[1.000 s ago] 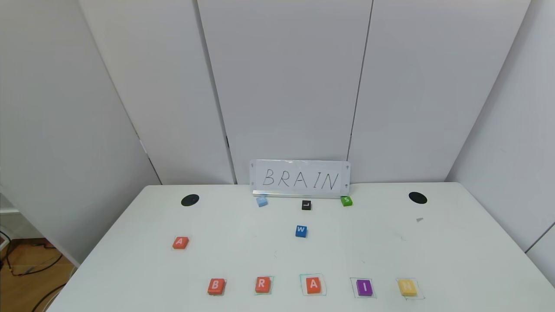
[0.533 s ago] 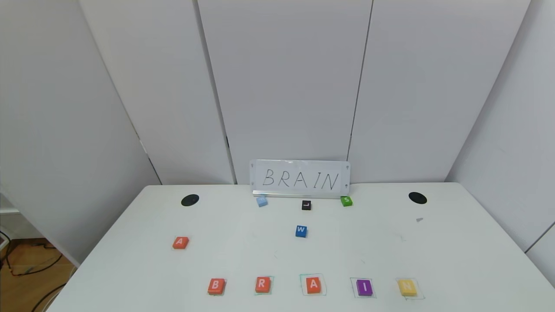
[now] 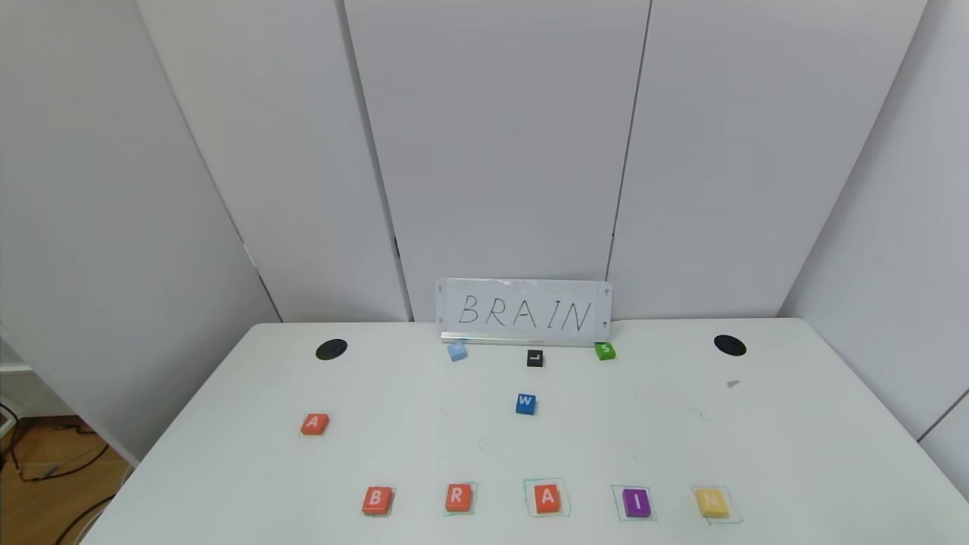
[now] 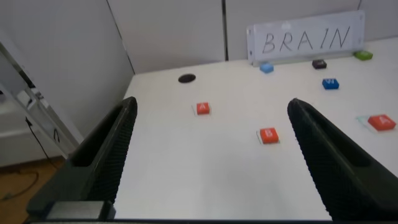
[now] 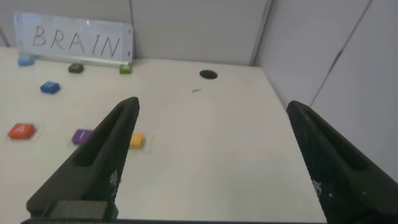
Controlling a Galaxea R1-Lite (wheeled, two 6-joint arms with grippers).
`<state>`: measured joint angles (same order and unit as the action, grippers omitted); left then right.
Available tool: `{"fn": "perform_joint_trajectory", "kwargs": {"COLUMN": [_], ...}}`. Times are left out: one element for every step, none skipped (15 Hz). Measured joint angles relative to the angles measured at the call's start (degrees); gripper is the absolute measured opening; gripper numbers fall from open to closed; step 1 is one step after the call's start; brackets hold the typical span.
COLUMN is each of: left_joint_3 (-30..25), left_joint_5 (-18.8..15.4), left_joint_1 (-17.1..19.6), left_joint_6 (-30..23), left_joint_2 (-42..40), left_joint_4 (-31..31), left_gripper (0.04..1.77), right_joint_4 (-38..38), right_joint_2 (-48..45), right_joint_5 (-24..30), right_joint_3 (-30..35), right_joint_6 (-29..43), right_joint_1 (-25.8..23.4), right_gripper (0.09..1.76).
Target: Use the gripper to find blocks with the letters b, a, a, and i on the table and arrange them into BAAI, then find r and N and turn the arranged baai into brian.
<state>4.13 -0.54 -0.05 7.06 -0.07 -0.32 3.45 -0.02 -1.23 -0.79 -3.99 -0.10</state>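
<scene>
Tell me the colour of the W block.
Blue, with a white letter: W block. Clearest in the head view.

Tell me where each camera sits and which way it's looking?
Head view: high on the robot, looking forward and down at the table and BRAIN sign; no arm shows.
Left wrist view: behind the open left gripper, at the front of the table's left half, facing the B block.
Right wrist view: behind the open right gripper, facing the N block.
All share the sign.

White table [image 3: 795, 454], lettered blocks [image 3: 546, 498], sign [image 3: 524, 312]
</scene>
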Motion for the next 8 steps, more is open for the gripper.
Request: {"fn": "perform_joint_trajectory", "kwargs": {"left_joint_3": [-2.1,-2.82,-3.21,-3.4,-3.54,-3.54,-3.64,-3.67], "left_joint_5": [0.02,0.35,0.54,0.4,0.05,0.02,0.43,0.49], "left_joint_1": [0.0,-0.02,-0.05,-0.02,-0.05,-0.05,-0.05,-0.05], "left_joint_6": [-2.49,-4.41,-4.96,-5.06,-4.61,-4.72,-5.4,-5.69], "left_joint_2": [0.0,0.0,0.0,0.0,0.0,0.0,0.0,0.0], "left_joint_4": [1.66,1.87,1.84,1.77,1.84,1.82,1.77,1.55], "left_gripper": [1.72,1.72,1.72,1.72,1.72,1.72,1.72,1.72], "right_joint_4": [-3.99,-7.17,-7.3,-7.44,-7.41,-7.41,-7.41,-7.41], "right_joint_2": [0.0,0.0,0.0,0.0,0.0,0.0,0.0,-0.05], "right_joint_5": [1.74,2.16,2.18,2.18,2.21,2.21,2.23,2.24], "right_joint_3": [0.3,0.13,-0.26,-0.3,-0.39,-0.41,-0.41,-0.41], "right_joint_6": [0.4,0.93,1.23,1.26,1.28,1.28,1.37,1.37], "right_joint_1": [0.02,0.07,0.12,0.15,0.17,0.17,0.17,0.17], "right_gripper": [1.71,1.71,1.71,1.71,1.71,1.71,1.71,1.71]}}
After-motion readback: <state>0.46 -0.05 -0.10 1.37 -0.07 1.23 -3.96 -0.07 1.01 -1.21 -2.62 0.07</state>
